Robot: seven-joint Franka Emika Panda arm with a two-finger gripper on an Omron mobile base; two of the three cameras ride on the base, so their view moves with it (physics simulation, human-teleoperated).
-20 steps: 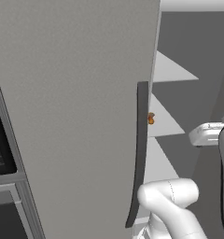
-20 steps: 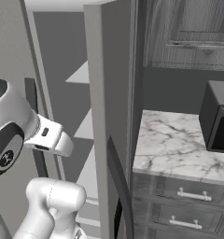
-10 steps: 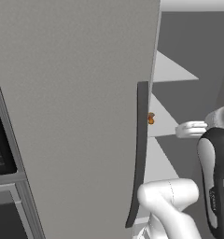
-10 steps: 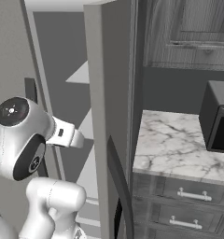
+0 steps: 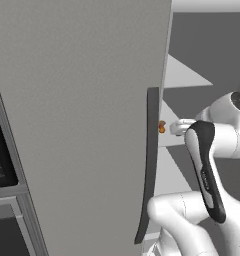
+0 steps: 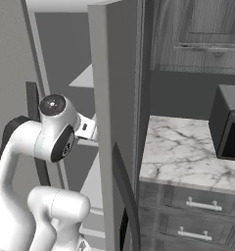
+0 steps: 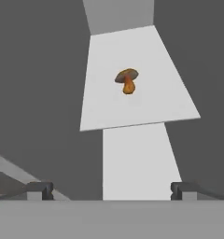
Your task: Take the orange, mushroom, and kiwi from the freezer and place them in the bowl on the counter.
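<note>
The freezer stands open, its flat grey door (image 5: 77, 125) swung toward me with the long dark handle (image 5: 151, 165) on its edge. A small mushroom (image 7: 127, 80) with a brown cap and orange stem sits on a pale shelf (image 7: 146, 107) inside, and it also peeks past the door edge as the mushroom (image 5: 162, 126). My gripper (image 7: 111, 190) is open and empty, pointing at the mushroom from some way short of it. From the left base camera, the gripper (image 5: 174, 128) is just right of the mushroom. The orange, kiwi and bowl are out of view.
The door edge (image 6: 107, 122) stands between my arm and the white marble counter (image 6: 188, 152), which carries a black microwave (image 6: 229, 127). Dark grey drawers (image 6: 198, 206) with silver handles lie under the counter. A lower pale shelf (image 7: 137, 158) sits beneath the mushroom's shelf.
The arm has swung up and in toward the freezer, bringing the hand closer to the mushroom's shelf. The gripper has stayed open.
</note>
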